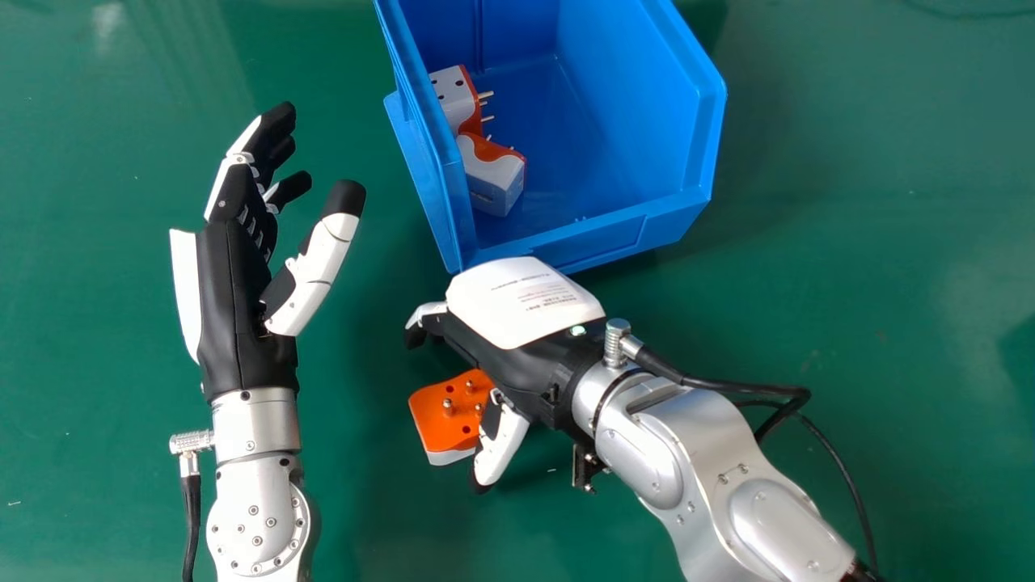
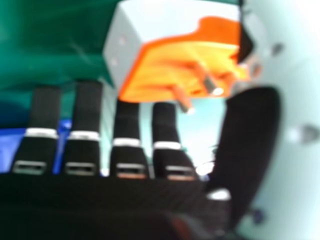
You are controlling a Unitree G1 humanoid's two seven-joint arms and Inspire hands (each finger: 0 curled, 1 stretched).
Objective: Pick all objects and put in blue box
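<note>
one right hand [image 1: 517,356], palm down

three plug adapters [image 1: 435,427], one blue box [image 1: 647,105], one left hand [image 1: 234,291], one right hand [image 1: 517,311], one green tabletop [image 1: 873,323]

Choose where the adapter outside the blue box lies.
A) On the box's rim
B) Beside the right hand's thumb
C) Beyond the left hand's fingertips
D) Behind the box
B: the head view shows the adapter beside the thumb of the right hand, nearer the robot than the box.
</note>
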